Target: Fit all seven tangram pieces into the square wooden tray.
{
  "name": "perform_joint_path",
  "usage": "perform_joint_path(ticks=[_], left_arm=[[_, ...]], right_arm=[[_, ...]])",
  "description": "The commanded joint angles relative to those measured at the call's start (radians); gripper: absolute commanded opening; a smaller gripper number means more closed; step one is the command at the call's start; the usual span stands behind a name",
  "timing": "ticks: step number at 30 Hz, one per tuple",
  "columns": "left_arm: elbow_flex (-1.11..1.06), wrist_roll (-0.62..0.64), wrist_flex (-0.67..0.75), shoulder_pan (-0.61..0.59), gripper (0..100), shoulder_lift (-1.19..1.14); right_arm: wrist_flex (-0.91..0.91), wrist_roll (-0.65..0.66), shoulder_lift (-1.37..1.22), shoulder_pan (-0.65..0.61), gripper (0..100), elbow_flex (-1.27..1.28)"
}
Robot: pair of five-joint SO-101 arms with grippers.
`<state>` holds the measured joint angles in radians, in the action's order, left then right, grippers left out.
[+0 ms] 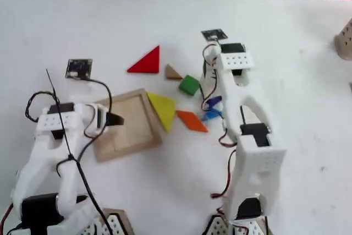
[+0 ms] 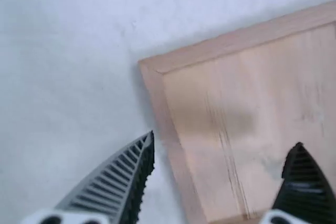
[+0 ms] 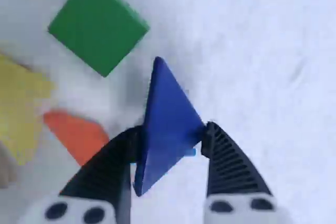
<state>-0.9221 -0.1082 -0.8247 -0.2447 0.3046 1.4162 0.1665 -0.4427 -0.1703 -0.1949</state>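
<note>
The square wooden tray (image 1: 104, 149) lies empty at the left, its corner rim (image 2: 157, 77) below my left gripper (image 2: 224, 150), which hangs open over the tray's left edge (image 1: 113, 118). My right gripper (image 3: 170, 135) is shut on a dark blue triangle (image 3: 165, 124), held flat just above the table (image 1: 212, 103). A light blue piece (image 1: 210, 115) lies under it. A yellow triangle (image 1: 163, 108) rests against the tray's right rim. Beside it lie an orange parallelogram (image 1: 192, 120), a green square (image 1: 189, 85), a small tan triangle (image 1: 172, 72) and a red triangle (image 1: 147, 61).
Two small circuit boards with cables are mounted on my wrists, one on each arm (image 1: 214, 34). A perforated wooden object (image 1: 345, 39) stands at the right edge. Open table stretches to the right.
</note>
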Motion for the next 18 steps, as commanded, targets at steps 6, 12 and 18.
perform_joint_path(ticks=[6,12,18], left_arm=[[0.061,0.060,0.017,-0.120,37,0.039],[0.064,0.078,0.018,-0.125,37,0.035],[0.064,0.077,0.020,-0.120,37,0.033]], right_arm=[[0.105,-0.210,0.148,-0.219,1.8,-0.012],[0.104,-0.232,0.157,-0.300,1.8,-0.017],[0.099,-0.066,0.170,-0.165,2.3,-0.017]])
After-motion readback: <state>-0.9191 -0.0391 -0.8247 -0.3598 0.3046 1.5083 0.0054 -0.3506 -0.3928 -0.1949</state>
